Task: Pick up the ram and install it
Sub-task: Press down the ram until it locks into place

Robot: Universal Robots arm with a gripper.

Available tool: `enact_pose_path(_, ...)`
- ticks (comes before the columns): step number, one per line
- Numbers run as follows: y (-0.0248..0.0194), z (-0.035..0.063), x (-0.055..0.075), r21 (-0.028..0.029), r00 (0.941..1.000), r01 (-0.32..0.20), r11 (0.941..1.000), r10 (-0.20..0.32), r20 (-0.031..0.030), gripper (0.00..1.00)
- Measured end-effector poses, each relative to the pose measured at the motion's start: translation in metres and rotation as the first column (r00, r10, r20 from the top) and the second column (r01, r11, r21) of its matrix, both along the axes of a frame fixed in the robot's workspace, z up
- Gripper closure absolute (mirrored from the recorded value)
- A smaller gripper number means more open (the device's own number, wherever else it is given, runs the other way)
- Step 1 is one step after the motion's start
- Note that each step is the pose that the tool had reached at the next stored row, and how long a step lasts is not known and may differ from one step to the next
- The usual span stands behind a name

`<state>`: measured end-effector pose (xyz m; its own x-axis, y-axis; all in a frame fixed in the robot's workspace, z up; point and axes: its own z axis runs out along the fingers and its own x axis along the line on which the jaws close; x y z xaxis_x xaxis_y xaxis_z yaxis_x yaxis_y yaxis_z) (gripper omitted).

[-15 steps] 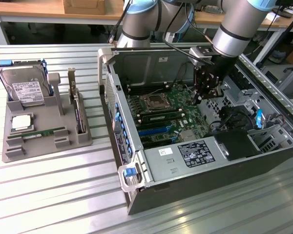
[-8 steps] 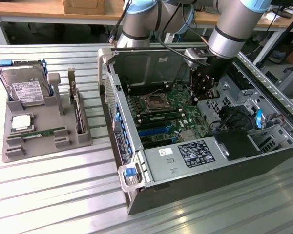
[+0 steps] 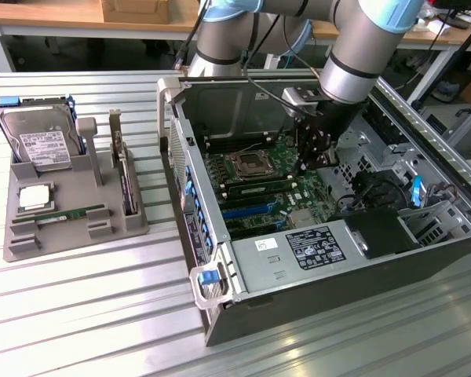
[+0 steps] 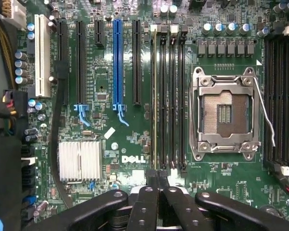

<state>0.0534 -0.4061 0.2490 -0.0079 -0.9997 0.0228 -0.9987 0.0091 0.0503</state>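
Note:
The ram (image 3: 259, 187) is a thin green stick standing in a memory slot of the motherboard, beside the empty processor socket (image 3: 247, 163). In the wrist view I look straight down on the ram (image 4: 154, 96), edge-on, in the outermost of the black slots next to the socket (image 4: 225, 113). My gripper (image 3: 310, 165) hangs inside the open computer case over the board. Its black fingers are shut, tips together, with the gripper (image 4: 159, 179) just over one end of the slot row. I cannot tell whether the tips touch the stick.
The open case (image 3: 298, 310) fills the exterior view's right, with drive bays and cables beyond the board. On the exterior view's left, a grey holder (image 3: 31, 243) carries a hard drive (image 3: 39, 141), an expansion card (image 3: 124, 177), a silver processor chip (image 3: 31, 196) and another green stick (image 3: 71, 214).

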Motion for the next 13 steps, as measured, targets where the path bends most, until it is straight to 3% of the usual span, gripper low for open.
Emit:
enact_pose_path(7,-0.0001,-0.0199,-0.003,-0.0006,1.0,0.0,1.0,0.0,-0.0001,0.89)
enact_pose_path(8,0.0001,-0.0183,-0.003,0.0038,1.0,0.0,1.0,0.0,0.0008,0.89)
enact_pose_path(10,0.0,-0.0074,-0.003,0.0041,1.0,0.0,1.0,0.0,0.002,0.89)
enact_pose_path(13,0.0,-0.0072,-0.021,0.0044,1.0,0.0,1.0,0.0,0.0055,0.89)
